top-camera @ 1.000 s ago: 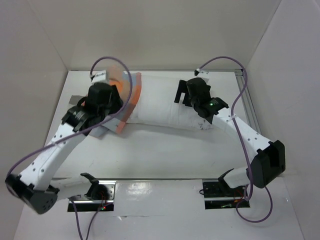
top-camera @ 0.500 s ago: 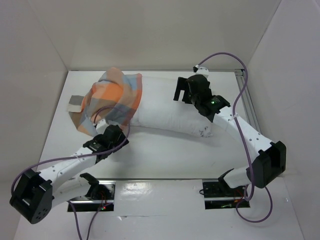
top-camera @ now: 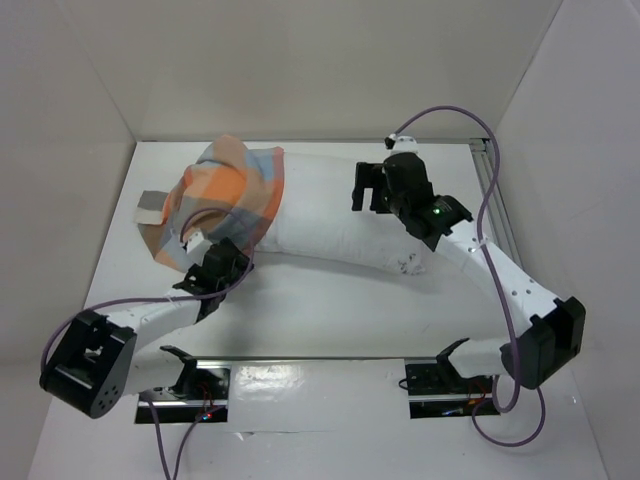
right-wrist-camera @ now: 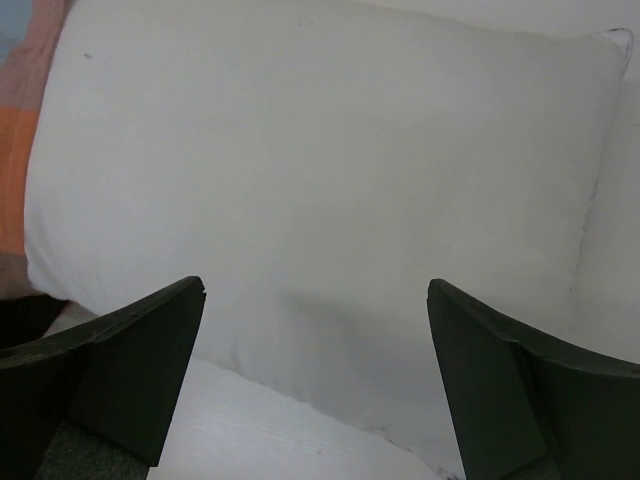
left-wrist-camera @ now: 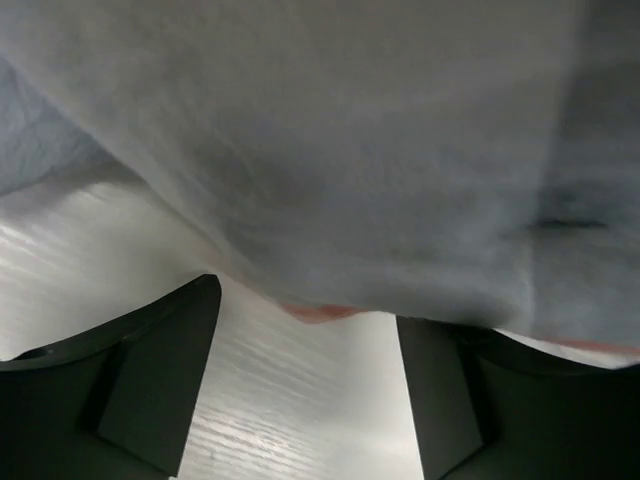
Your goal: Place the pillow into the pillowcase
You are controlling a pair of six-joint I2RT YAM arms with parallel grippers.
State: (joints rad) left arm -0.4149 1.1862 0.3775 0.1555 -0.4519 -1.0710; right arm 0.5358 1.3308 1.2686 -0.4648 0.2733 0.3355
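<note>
White walls [top-camera: 300, 70] around white table [top-camera: 330, 305]. Pillowcase [top-camera: 225, 195] covers left end of pillow [top-camera: 340, 215]; left gripper [left-wrist-camera: 305, 330] and right gripper [right-wrist-camera: 316, 290] gape empty beside it.

High overview, close wrists (sharing pillowcase [top-camera: 340, 220]).

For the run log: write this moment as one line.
pillow: left end in pillowcase, rest bare | left end effector: open, by pillowcase | right end effector: open, over pillow

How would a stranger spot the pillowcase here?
On the white table, a long white pillow lies across the far side. The pillowcase is the thin cloth over its left end, the only thing checked in orange, grey, blue and cream.
</note>
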